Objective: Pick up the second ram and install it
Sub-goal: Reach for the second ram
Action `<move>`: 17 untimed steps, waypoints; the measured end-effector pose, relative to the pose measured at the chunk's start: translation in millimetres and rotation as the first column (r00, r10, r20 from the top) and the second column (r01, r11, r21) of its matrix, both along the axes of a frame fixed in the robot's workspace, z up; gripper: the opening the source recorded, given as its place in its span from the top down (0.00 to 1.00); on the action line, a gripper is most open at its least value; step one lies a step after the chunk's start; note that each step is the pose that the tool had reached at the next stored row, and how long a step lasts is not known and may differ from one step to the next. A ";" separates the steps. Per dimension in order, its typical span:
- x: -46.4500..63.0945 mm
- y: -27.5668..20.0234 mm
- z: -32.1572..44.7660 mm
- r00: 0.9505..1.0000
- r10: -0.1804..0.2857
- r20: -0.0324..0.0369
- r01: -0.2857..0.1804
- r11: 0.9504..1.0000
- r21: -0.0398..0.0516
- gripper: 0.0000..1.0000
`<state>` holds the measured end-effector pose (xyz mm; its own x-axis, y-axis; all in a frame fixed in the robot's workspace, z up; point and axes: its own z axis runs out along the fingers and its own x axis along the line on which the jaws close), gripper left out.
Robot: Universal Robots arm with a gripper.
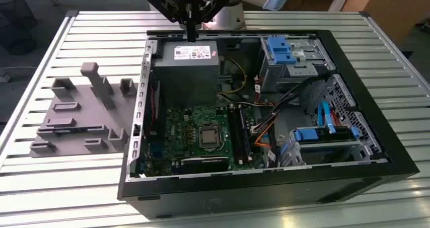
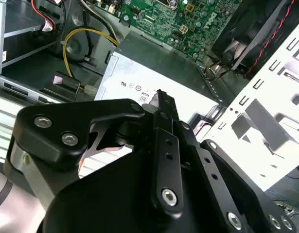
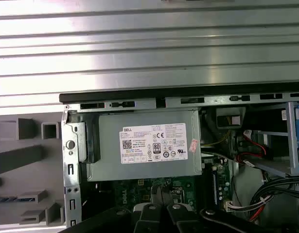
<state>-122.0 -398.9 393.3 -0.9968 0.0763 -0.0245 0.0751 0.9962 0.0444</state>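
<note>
Second ram stick (image 1: 67, 131), the long thin blue circuit board, looks to be sitting in a slot of the grey moulded plastic holder (image 1: 80, 112) beside the open black PC case (image 1: 269, 185), but it's hard to make out. The black two-finger gripper (image 1: 193, 35) hangs over the grey metal power supply box (image 1: 185, 72), jaws pinched together and empty. From there the stick lies toward the exterior view's left and nearer the camera, long axis roughly across that view.

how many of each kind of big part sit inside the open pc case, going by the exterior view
grey metal power supply box: 1
broad green motherboard: 1
light-blue plastic drive brackets: 2
total: 4
</note>
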 end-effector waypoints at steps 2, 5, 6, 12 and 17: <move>0.0 0.0 0.0 1.000 0.000 0.000 0.000 1.000 0.000 0.89; -0.1 0.0 0.0 1.000 0.000 0.000 0.000 1.000 0.000 0.89; -0.3 0.0 0.0 1.000 0.000 0.000 0.000 1.000 0.000 0.89; -4.3 0.0 0.0 1.000 0.000 0.000 0.000 1.000 0.000 0.89; -7.4 0.0 0.0 1.000 0.000 0.000 0.000 1.000 0.000 0.89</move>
